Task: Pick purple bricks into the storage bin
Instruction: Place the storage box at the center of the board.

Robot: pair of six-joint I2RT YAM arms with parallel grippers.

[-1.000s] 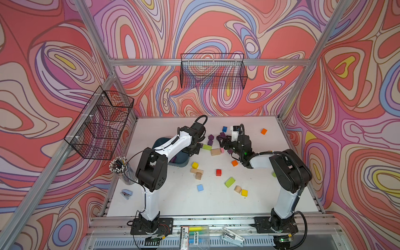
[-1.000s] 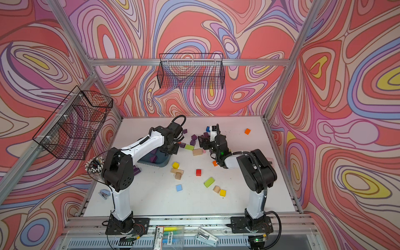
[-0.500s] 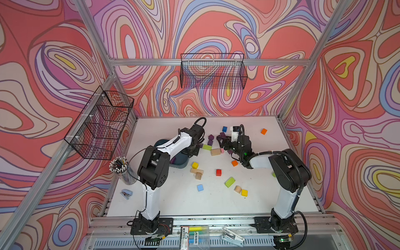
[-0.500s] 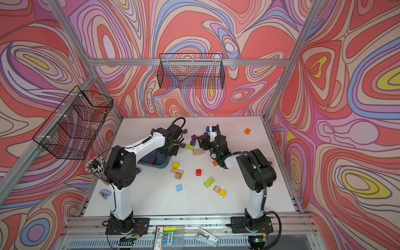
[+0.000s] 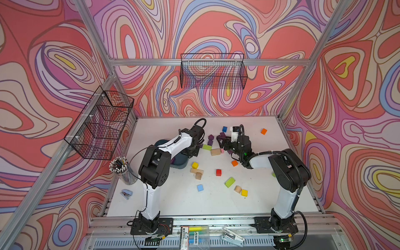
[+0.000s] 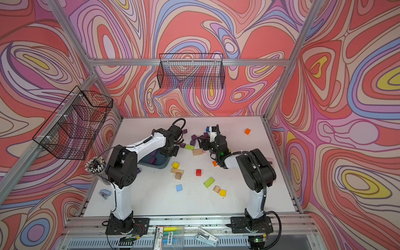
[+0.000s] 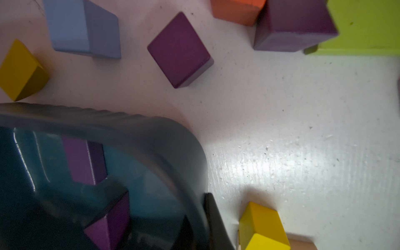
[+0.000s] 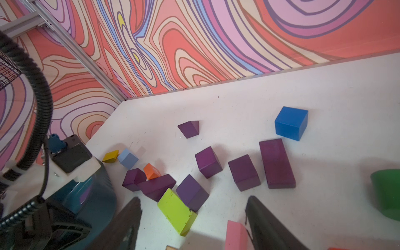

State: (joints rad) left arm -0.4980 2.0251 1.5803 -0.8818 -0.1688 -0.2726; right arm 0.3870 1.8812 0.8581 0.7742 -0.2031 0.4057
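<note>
The storage bin (image 5: 181, 163) sits on the table (image 5: 173, 203) left of centre, with one brick (image 7: 84, 160) and a second brick (image 7: 112, 225) lying in it. More bricks (image 8: 208, 162) lie just right of the bin and farther back. Loose blocks (image 5: 218, 172) are scattered nearer, mid-table. A pen cup (image 5: 121, 167) stands at the left edge, with a stapler (image 5: 126, 194) nearer than it.

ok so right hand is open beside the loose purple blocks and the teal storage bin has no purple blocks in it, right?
No: the shallow dark teal plastic storage bin holds at least two dark-purple wooden blocks, seen in the left wrist view. The right hand is open beside the loose purple blocks, as you said.
</note>
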